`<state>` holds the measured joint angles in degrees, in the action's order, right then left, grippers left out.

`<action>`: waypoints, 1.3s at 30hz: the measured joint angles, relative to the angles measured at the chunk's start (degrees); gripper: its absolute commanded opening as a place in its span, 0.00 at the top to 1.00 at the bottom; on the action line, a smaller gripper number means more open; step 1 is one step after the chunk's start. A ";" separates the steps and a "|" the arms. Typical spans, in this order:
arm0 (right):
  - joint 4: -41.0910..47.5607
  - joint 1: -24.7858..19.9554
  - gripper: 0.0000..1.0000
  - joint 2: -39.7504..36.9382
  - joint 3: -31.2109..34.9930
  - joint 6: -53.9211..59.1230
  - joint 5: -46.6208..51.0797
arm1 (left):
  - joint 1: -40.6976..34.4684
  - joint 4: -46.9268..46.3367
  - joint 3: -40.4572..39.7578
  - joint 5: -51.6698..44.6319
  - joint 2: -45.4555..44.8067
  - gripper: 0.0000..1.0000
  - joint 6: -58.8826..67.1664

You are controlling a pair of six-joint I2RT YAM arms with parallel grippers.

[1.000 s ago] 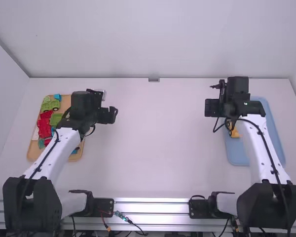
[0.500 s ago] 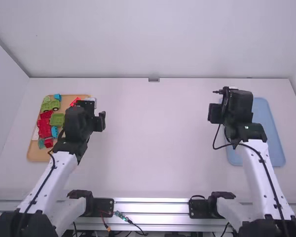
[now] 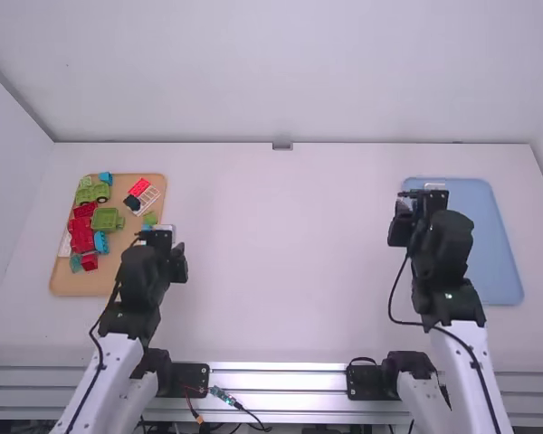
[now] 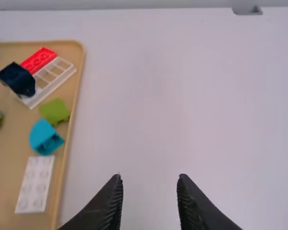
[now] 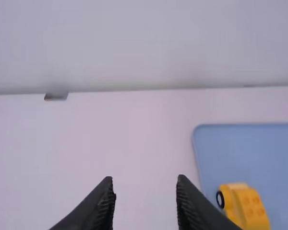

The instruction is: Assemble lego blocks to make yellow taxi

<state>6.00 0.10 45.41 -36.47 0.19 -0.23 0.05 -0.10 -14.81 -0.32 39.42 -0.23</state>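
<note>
The left pincer (image 4: 150, 178) and right pincer (image 5: 145, 179), spread and empty, have drawn back toward the near edge of the table (image 3: 299, 271); the yellow taxi (image 5: 248, 207) sits in the blue tray (image 5: 259, 153) near the table's right edge, apparently finished.

The white table (image 3: 294, 262) is enclosed by pale walls (image 3: 281, 72) at twelve and ten o'clock and edged by metal rails (image 3: 281, 370) at six.

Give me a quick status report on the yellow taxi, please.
Left gripper open, empty; right gripper likewise. Yellow taxi on blue tray. Right arm partly over tray, possibly in the way.
</note>
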 measured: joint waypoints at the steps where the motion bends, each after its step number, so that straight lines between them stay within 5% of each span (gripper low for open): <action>1: -1.11 0.00 0.76 -1.20 1.20 0.09 0.09 | -0.02 0.00 1.25 0.02 -1.27 0.78 0.00; 12: -5.84 0.00 1.00 -15.23 15.13 0.09 0.11 | -0.02 -0.07 14.10 0.00 -14.45 1.00 0.02; 30: -5.79 0.00 1.00 -32.65 32.61 -0.02 -0.02 | 0.00 0.42 14.27 0.17 -30.36 1.00 0.00; 39: -6.25 0.00 1.00 -38.99 35.74 0.07 0.09 | 0.00 0.44 14.29 0.17 -36.24 1.00 0.02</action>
<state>-0.25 0.10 6.42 -0.73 0.25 -0.14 0.05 0.34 -0.51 -0.14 3.18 -0.21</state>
